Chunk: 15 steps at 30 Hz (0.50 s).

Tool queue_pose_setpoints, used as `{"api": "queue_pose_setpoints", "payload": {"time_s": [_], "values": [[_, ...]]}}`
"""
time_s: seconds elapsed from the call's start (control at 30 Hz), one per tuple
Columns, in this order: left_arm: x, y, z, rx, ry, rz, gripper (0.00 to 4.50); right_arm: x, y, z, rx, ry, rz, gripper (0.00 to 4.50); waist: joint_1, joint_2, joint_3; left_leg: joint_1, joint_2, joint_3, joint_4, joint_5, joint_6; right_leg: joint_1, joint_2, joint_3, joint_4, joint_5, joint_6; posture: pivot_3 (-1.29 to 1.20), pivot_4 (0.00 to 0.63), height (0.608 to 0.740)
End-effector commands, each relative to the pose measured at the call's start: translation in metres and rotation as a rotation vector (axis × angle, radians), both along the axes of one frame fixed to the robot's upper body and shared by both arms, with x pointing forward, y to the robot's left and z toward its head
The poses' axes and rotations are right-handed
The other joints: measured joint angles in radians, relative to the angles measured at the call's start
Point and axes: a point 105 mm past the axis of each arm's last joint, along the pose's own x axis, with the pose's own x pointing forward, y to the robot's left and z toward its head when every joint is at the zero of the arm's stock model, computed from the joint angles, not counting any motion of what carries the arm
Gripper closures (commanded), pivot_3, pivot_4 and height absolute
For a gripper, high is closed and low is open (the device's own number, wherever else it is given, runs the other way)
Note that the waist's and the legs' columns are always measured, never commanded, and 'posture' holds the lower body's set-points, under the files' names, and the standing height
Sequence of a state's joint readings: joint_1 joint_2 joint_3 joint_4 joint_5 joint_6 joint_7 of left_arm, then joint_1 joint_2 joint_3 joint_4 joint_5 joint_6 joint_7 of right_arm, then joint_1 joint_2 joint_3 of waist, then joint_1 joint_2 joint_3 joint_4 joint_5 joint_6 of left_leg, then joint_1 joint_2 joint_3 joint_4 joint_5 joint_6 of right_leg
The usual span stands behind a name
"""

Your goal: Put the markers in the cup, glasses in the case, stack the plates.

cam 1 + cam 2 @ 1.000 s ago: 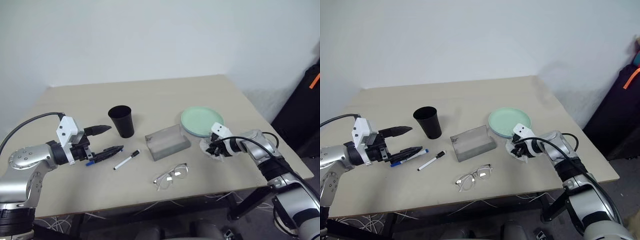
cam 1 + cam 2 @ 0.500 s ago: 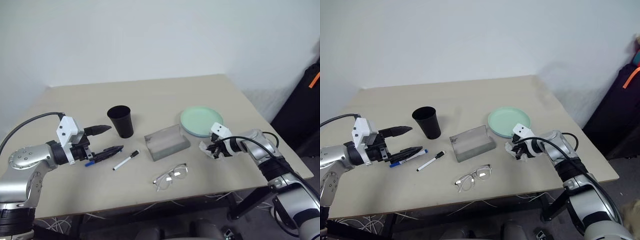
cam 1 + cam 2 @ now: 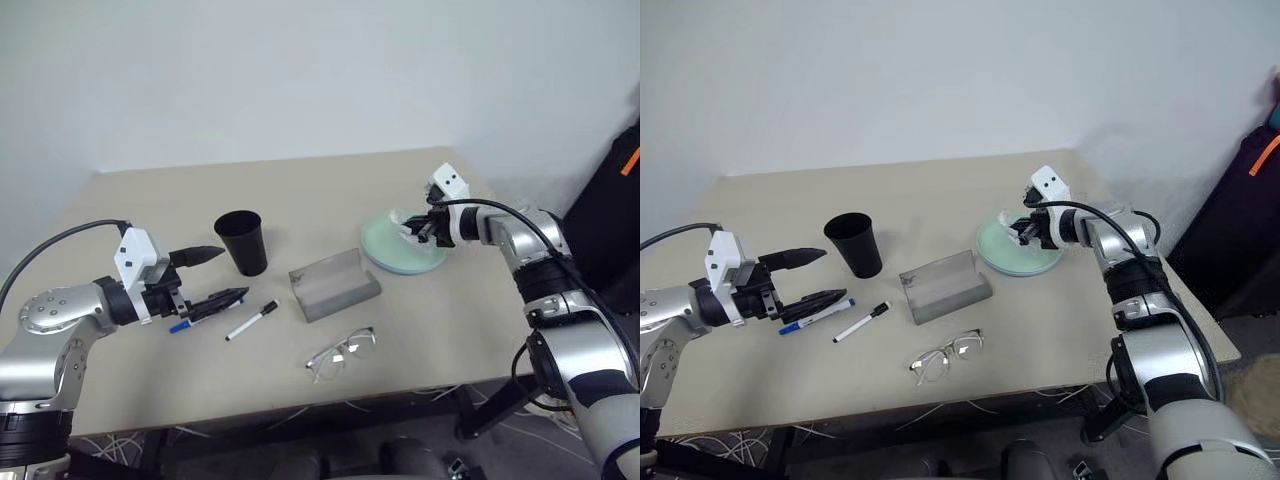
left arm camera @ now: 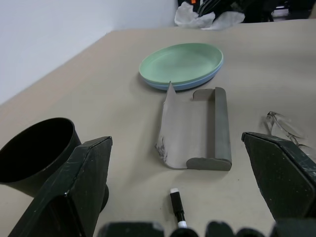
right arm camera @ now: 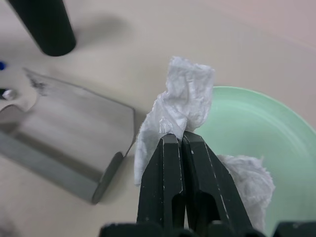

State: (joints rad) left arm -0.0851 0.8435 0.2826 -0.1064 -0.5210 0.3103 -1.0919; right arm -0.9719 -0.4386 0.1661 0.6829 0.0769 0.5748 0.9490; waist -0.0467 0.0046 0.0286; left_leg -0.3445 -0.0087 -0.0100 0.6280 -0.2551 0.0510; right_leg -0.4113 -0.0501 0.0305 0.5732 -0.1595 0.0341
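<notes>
Above the stacked plates (image 3: 402, 247) near the table's right edge: right gripper (image 3: 424, 229), fingers clamped together on crumpled white tissue (image 5: 183, 104).

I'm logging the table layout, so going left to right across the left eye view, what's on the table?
Blue marker → cup → black marker → case → plates. The glasses overlap the case's span, so I leave them out.
</notes>
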Motion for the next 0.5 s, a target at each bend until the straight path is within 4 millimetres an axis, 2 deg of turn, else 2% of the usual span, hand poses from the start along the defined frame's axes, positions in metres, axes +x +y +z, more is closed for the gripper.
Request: {"api": "queue_pose_setpoints", "payload": {"time_s": [0.03, 0.1, 0.5], "values": [[0.003, -0.002, 0.01, 0.013, -0.048, -0.006, 0.0, 0.026, -0.001, 0.018, 0.005, -0.13, -0.118, 4.45, -0.003, 0.0, 0.0, 0.0, 0.0, 0.0, 0.0, 0.0, 0.001, 0.0, 0.0, 0.0, 0.0, 0.0, 0.0, 0.0, 0.0, 0.732], [0.003, -0.002, 0.01, 0.011, -0.051, -0.006, 0.0, 0.037, 0.002, 0.015, -0.004, -0.169, -0.181, 4.45, -0.009, 0.0, 0.0, 0.0, 0.0, 0.0, 0.0, 0.0, 0.0, -0.001, 0.0, 0.002, 0.0, 0.001, -0.001, 0.0, 0.0, 0.732], [0.0, -0.002, 0.009, 0.01, -0.05, -0.002, 0.0, 0.052, 0.004, 0.011, -0.027, -0.265, -0.305, 4.45, -0.009, 0.0, 0.0, 0.001, -0.001, 0.0, -0.002, 0.0, 0.001, 0.0, 0.001, 0.004, 0.0, 0.002, -0.003, 0.0, 0.0, 0.732]]}}
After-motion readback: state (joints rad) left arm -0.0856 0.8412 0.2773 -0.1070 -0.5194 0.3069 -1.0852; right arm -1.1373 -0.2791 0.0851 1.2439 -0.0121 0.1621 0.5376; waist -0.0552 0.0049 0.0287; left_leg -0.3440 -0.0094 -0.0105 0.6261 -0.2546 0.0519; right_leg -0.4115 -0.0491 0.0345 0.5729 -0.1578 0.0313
